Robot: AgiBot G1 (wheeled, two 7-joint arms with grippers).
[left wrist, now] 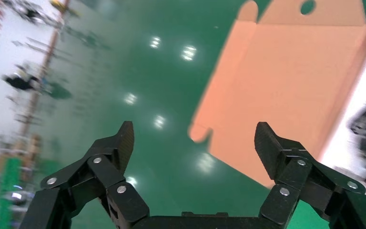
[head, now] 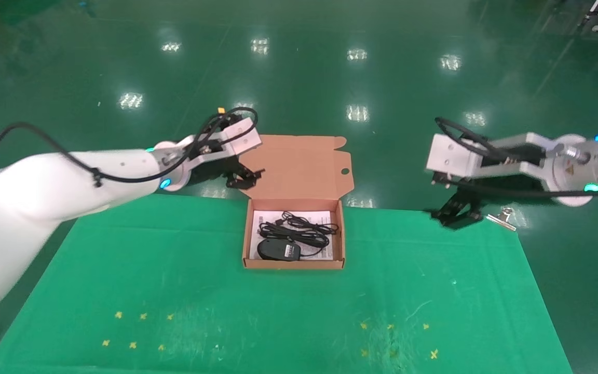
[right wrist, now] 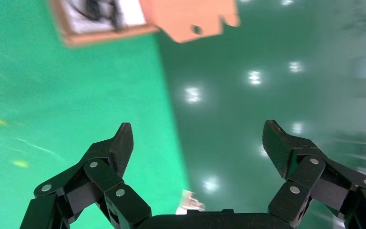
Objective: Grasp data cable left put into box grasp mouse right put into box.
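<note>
The salmon-orange box [head: 247, 244] stands open at the table's far middle, its holed flap lid [head: 299, 166] raised behind it. Inside, on a white leaflet [head: 326, 252], lies the black mouse [head: 278, 250]. Black cord loops [head: 299, 229] lie just behind it; I cannot tell the data cable from the mouse's own cord. My left gripper [head: 244, 178] is open and empty, up beside the lid's left edge; the lid also shows in the left wrist view [left wrist: 305, 86]. My right gripper [head: 457, 213] is open and empty over the table's far right edge, well right of the box.
A metal binder clip [head: 504, 218] sits at the table's far right corner, just right of my right gripper; it also shows in the right wrist view [right wrist: 189, 202]. Green cloth [head: 299, 311] with small yellow crosses covers the table. Glossy green floor lies beyond.
</note>
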